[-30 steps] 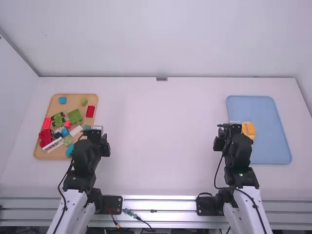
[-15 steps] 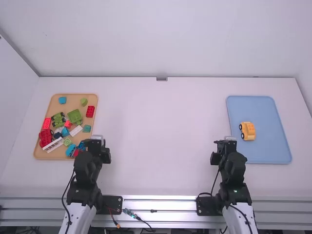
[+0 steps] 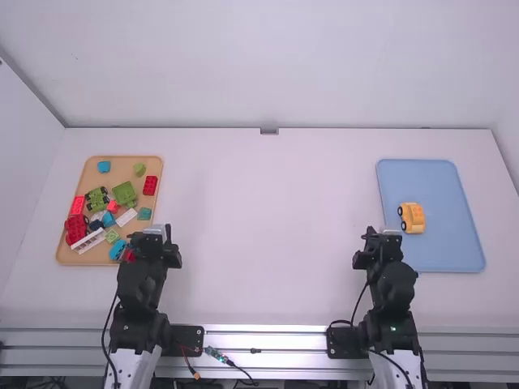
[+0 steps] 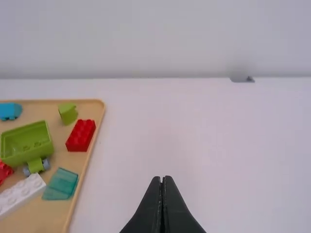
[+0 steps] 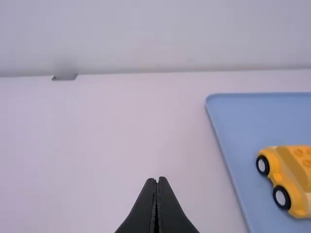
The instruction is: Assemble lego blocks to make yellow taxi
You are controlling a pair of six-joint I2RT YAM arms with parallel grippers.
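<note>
Right wrist view: yellow car (image 5: 290, 175), apparently studded

Recorded bright, even, diffuse light in high view; noted white glare on metal rail (image 3: 284, 361), bottom centre, and darkening below it. In both wrist views, saw pale, low-contrast light on table (image 5: 136, 131), with softly graded grey shading low on back wall (image 4: 146, 39).

- Yellow car (image 5: 291, 177), table's 3 o'clock: cut off by the right wrist view's edge.
- Wooden tray (image 3: 73, 256), 9 o'clock: 1 corner hidden behind the left arm (image 3: 141, 284).
- 1 red piece (image 3: 128, 254), tray's 5 o'clock: partly hidden.
</note>
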